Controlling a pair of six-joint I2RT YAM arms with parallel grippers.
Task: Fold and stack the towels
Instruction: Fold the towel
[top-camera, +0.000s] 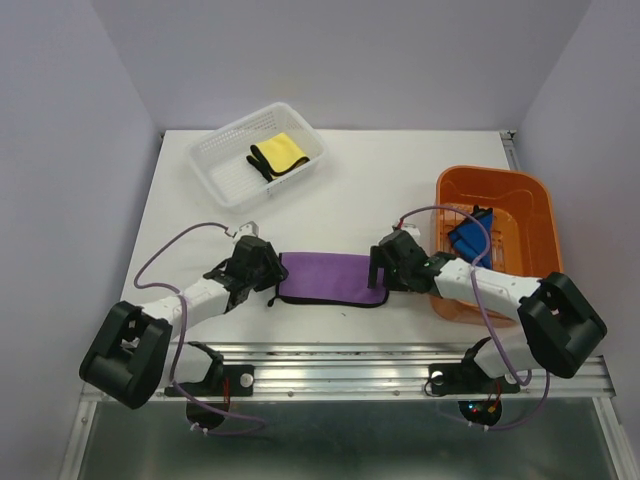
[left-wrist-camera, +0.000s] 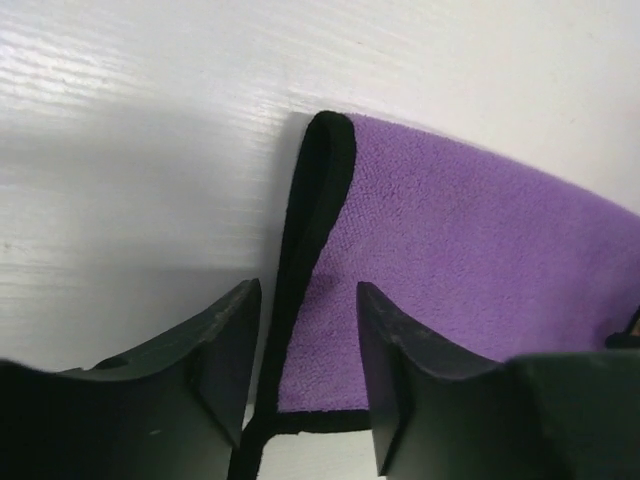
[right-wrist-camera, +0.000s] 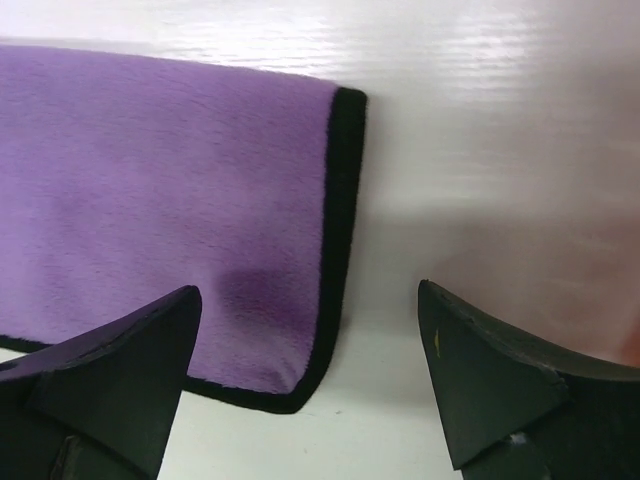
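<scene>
The purple towel (top-camera: 330, 278) with black edging lies flat as a long strip on the table between my two grippers. My left gripper (top-camera: 272, 282) is open and low over its left end; in the left wrist view (left-wrist-camera: 308, 345) the jaws straddle the towel's black left edge (left-wrist-camera: 310, 220). My right gripper (top-camera: 385, 272) is open wide over the right end; in the right wrist view (right-wrist-camera: 310, 345) the near right corner of the towel (right-wrist-camera: 180, 200) lies between the jaws. The yellow towel (top-camera: 278, 155) lies folded in the white basket. The blue towel (top-camera: 468, 235) lies in the orange basket.
The white mesh basket (top-camera: 225, 160) stands at the back left. The orange basket (top-camera: 530, 215) stands at the right, close beside my right arm. A metal rail (top-camera: 400, 360) runs along the table's near edge.
</scene>
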